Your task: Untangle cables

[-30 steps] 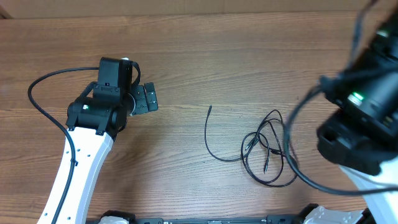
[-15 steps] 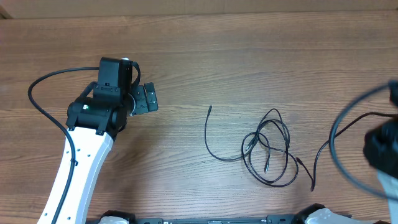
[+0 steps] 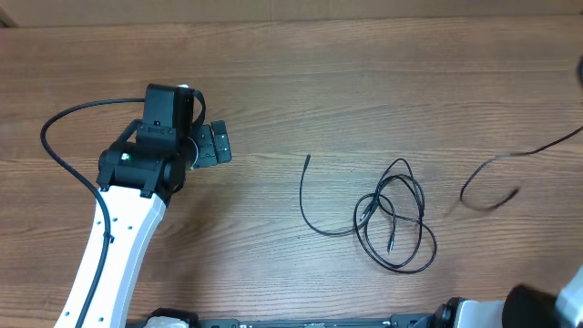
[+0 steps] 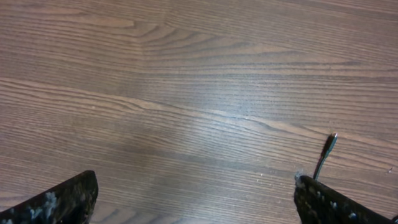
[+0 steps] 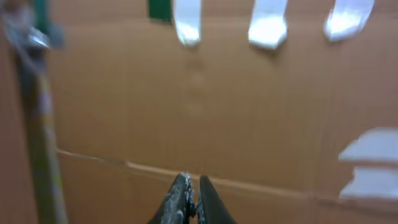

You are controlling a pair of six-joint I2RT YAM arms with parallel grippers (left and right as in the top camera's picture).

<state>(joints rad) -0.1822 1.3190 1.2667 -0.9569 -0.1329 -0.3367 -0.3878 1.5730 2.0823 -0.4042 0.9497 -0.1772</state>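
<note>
Cables [image 3: 393,223] looped in a tangle, right of left gripper [image 4: 194,190], spread wide; right gripper [image 5: 191,202] pinched together.

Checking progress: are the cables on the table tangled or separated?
Tangled: the cables lie as overlapping loops crossing each other in one bundle, one end trailing left.

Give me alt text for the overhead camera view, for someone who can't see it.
A loose tangle of thin black cables lies right of centre on a wooden table. The left arm's claw sits to their left, and a blurred black cord trails toward the right edge.
</note>
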